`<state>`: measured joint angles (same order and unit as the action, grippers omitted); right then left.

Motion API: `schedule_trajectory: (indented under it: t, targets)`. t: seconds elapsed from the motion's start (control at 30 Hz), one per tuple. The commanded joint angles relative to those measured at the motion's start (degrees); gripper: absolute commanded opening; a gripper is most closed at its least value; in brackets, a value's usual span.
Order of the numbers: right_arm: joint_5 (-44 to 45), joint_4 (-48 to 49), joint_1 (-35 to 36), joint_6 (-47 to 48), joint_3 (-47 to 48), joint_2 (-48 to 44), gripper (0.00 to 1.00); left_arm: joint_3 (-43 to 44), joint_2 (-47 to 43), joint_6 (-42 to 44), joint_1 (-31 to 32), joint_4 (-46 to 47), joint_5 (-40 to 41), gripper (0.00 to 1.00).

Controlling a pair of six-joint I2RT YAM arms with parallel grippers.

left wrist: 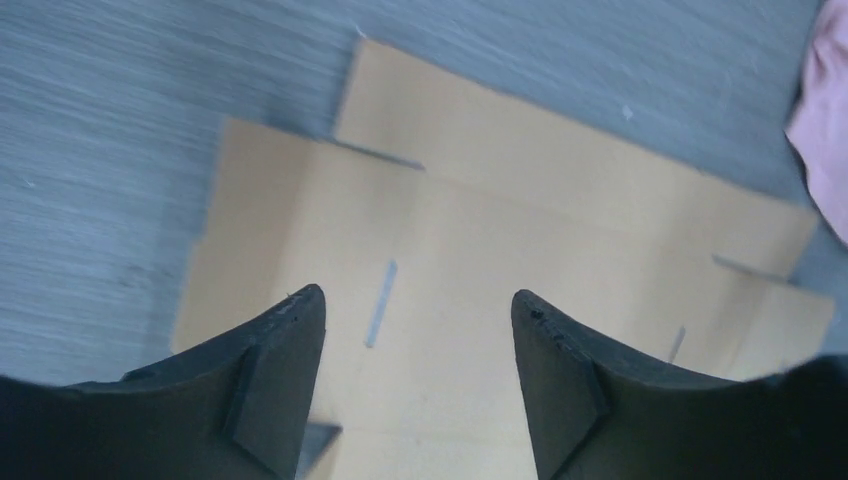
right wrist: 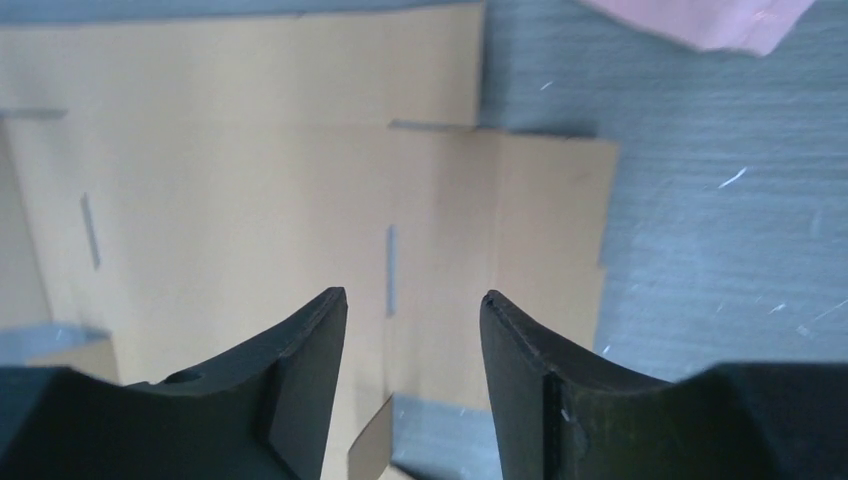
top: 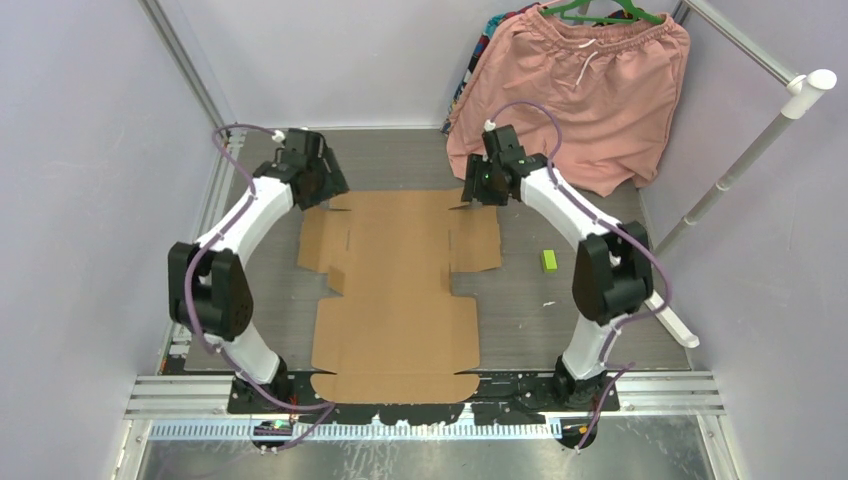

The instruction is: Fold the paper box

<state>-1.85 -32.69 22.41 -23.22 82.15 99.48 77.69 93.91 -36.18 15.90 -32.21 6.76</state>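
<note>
Both arms are of one build. Left arm (top: 250,210), at 9 o'clock in the overhead view, and right arm (top: 565,205), at 3 o'clock: white rounded link shells between bulky black joint housings, on black bases. We note a purple cable (top: 229,140) looped along each arm, ending in a white plug at the wrist. A green light (top: 487,178) shows on the right wrist. Left end effector (left wrist: 418,293) and right end effector (right wrist: 412,294): two matte black wedge fingers (left wrist: 270,380) each, tapering to blunt tips.

table (top: 540,325): grey | paper box (top: 400,290): lying flat | green block (top: 548,261): right of it
</note>
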Motion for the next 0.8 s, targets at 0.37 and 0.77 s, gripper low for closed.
schedule_trajectory:
  t: [0.37, 0.77]
  targets:
    - [0.52, -5.28, -9.06, 0.45, 19.54, 19.56, 0.47, 18.81, 18.99, 4.34, -13.10, -3.42, -7.78, 0.01]
    - [-0.41, -4.26, -9.26, 0.35, 20.51, 25.25, 0.46, 20.74, 27.25, 5.75, -13.39, -3.49, -5.18, 0.01]
